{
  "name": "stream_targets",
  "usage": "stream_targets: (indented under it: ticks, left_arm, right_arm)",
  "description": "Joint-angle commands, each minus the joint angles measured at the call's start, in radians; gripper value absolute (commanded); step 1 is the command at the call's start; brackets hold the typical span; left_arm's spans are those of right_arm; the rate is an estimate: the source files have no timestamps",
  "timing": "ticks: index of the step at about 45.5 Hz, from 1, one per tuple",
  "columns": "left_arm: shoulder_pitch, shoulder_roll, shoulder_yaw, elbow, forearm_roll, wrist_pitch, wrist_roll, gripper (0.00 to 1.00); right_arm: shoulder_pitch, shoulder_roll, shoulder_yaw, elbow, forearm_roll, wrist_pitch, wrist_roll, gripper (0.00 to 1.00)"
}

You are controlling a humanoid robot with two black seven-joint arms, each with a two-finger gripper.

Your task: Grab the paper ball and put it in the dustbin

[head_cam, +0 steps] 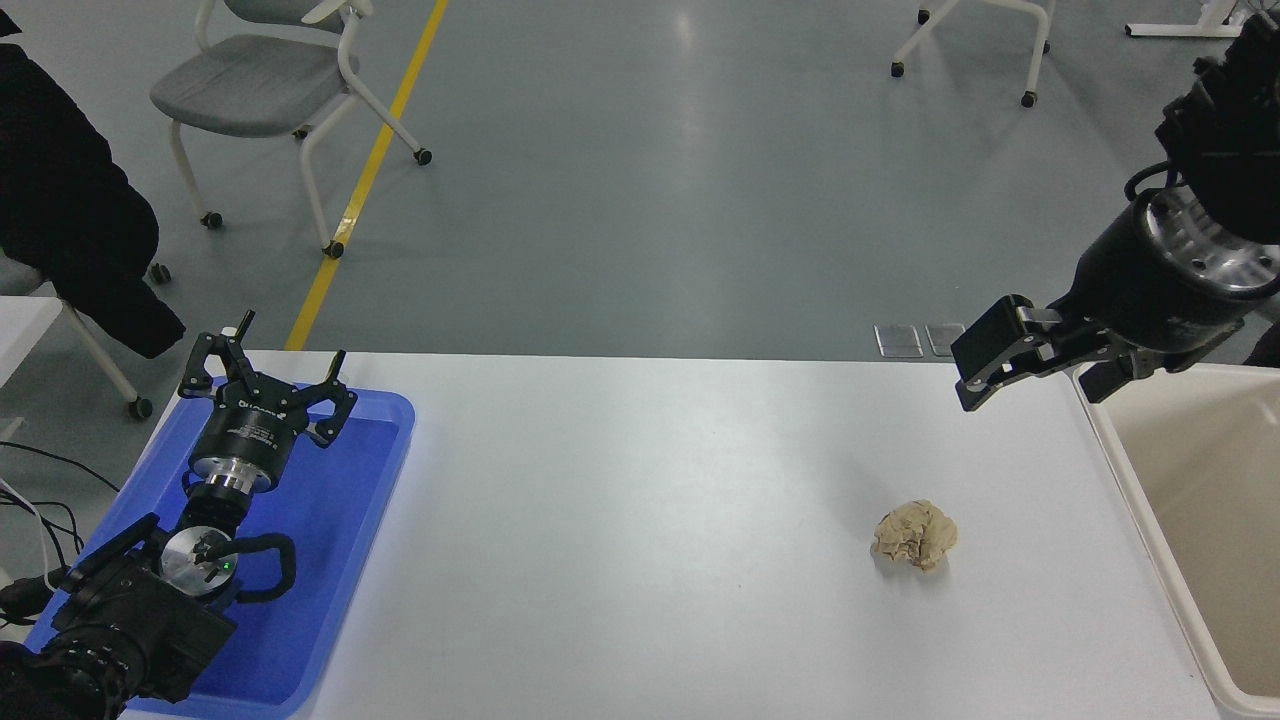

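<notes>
The paper ball (915, 537), a wrinkled tan wad, lies on the white table (640, 520) right of centre. The dustbin (1220, 480), cream-white with beige inner walls, stands at the table's right edge and is partly cut off by the picture. My right gripper (1040, 385) comes in from the upper right. It hovers open and empty above the table's far right corner, next to the dustbin's far rim and well beyond the ball. My left gripper (275, 365) is parked open over the blue tray at the lower left.
A shallow blue tray (340, 540) lies at the table's left end under the left arm. Beyond the table are grey floor, wheeled chairs (260, 90) and a yellow floor line. A dark coat (70, 220) hangs at the far left.
</notes>
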Motion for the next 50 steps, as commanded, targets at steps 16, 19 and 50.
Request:
stream_targets:
  ticks: [16, 19, 50]
  left_arm:
    - [0.000, 0.000, 0.000, 0.000, 0.000, 0.000, 0.000, 1.00]
    - [0.000, 0.000, 0.000, 0.000, 0.000, 0.000, 0.000, 1.00]
    - [-0.002, -0.002, 0.000, 0.000, 0.000, 0.000, 0.002, 1.00]
  right_arm:
    - [-0.145, 0.053, 0.026, -0.047, -0.013, -0.094, -0.002, 1.00]
    - [-0.204, 0.057, 0.040, -0.080, -0.031, -0.140, -0.002, 1.00]
    - [-1.055, 0.056, 0.468, -0.579, -0.373, -0.295, -0.005, 1.00]
